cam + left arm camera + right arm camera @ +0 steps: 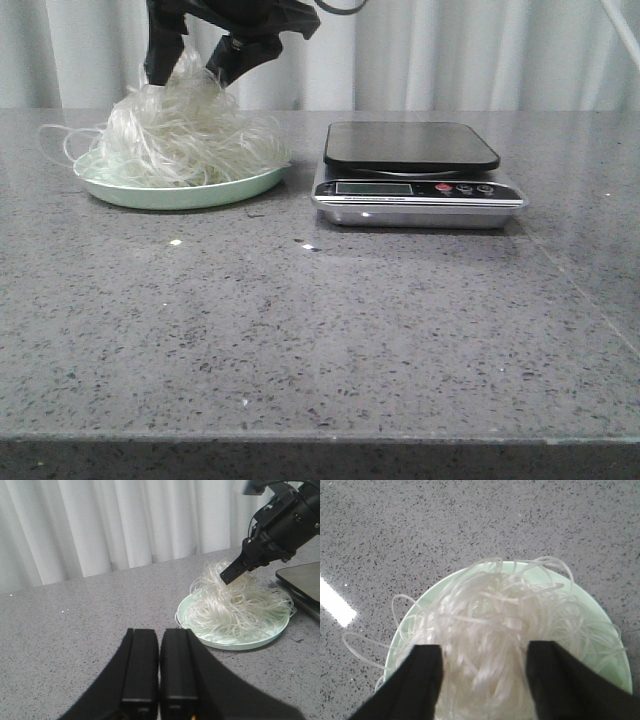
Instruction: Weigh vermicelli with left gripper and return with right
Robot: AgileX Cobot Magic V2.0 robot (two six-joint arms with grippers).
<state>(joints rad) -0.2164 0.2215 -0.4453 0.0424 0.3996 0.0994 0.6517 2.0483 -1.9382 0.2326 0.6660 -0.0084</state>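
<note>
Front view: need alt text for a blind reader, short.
A black claw reaches down into a fluffy pile of whitish vermicelli on a pale green plate at the left of a grey speckled table. Beside it to the right stands a digital kitchen scale with nothing on its black platform.

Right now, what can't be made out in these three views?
- Scale display reading: too small in the front view.
- Right gripper fingertips: buried in vermicelli.
- Far rim of the plate: hidden behind the noodles in the front view.
</note>
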